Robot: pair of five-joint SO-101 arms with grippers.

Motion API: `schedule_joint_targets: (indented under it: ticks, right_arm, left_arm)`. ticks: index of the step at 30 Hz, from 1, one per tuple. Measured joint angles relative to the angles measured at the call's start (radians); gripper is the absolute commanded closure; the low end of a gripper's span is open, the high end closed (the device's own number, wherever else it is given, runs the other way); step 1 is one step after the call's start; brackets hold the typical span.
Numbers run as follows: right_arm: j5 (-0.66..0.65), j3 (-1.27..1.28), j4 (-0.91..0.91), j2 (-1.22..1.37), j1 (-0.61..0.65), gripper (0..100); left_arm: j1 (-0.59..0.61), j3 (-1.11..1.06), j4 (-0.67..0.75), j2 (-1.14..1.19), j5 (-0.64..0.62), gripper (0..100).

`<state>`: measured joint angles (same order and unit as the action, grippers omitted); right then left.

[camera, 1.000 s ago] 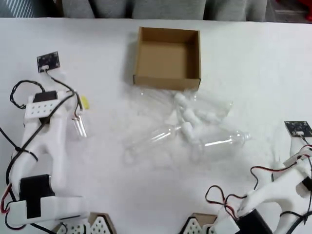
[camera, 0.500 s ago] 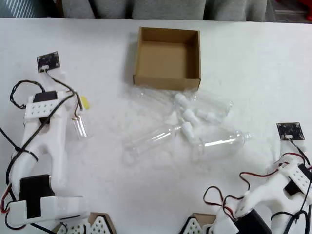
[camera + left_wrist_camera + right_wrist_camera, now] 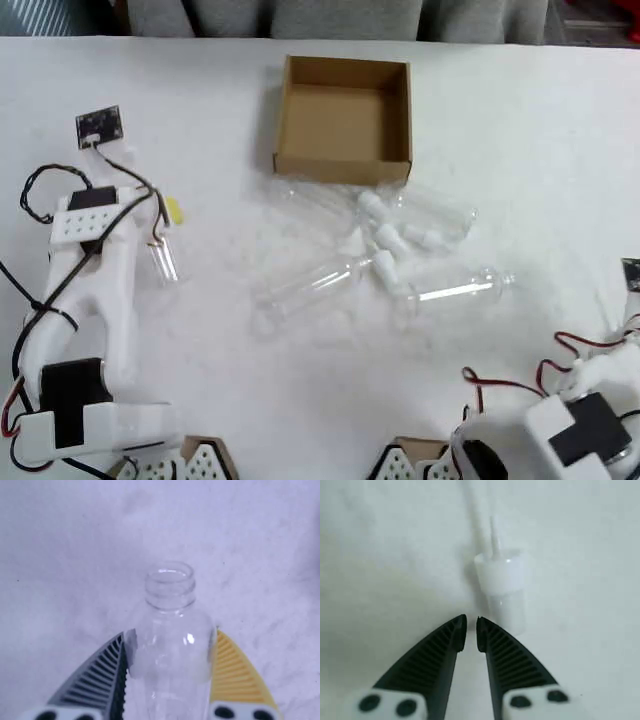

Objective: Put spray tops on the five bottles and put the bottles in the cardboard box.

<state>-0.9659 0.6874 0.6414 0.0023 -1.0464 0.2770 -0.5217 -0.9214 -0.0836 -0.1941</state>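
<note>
So the right arm (image 3: 575,440) is backing off right now. Over the last second it's been sliding down and out toward the lower right corner of the overhead frame, and its small dark wrist board (image 3: 632,273) is only just peeking in at the right edge. Its black ribbed gripper (image 3: 471,625) is sitting all but closed with nothing between the jaws. A white plastic spray top (image 3: 500,587) with a thin tube is sitting on the white table (image 3: 520,120) just past the tips, not touching them as far as I can tell. Meanwhile the left arm (image 3: 95,300) isn't budging. Over at the left of the overhead frame its grey-and-yellow gripper (image 3: 170,639) is still clamping a small clear plastic bottle (image 3: 169,620) by the body, with the neck open and no top on it. The heap of other clear bottles (image 3: 315,285) and loose white tops (image 3: 390,240) in the middle of the frame isn't shifting either. The open brown cardboard box (image 3: 343,168) at upper centre is still holding nothing. My read is that the right arm is lining up on that one stray top rather than digging in the heap, so it's going to need to open up before it can grab it and bring it over to the waiting neck. Task-wise we're barely getting started, since I'm not seeing a single bottle capped or boxed.
</note>
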Motion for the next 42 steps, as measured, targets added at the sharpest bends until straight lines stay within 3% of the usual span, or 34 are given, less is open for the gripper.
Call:
schedule_joint_targets:
  ticks: [13,24,30,39,42]
  right_arm:
    - [-0.002,-0.514,0.222,0.279,-0.038,98.1]
    - [0.058,-0.784,0.585,0.310,-0.078,95.9]
    - [0.009,-0.789,0.600,0.348,-0.055,81.0]
    - [-0.023,-0.787,0.496,0.503,0.037,81.2]
    - [-0.023,-0.789,0.480,0.519,0.054,87.8]
  left_arm:
    - [0.000,0.000,0.000,0.000,0.000,98]
    - [0.000,0.000,0.000,0.000,0.000,98]
    - [0.000,0.000,0.000,0.000,0.000,98]
    - [0.000,0.000,0.000,0.000,0.000,98]
    - [0.000,0.000,0.000,0.000,0.000,98]
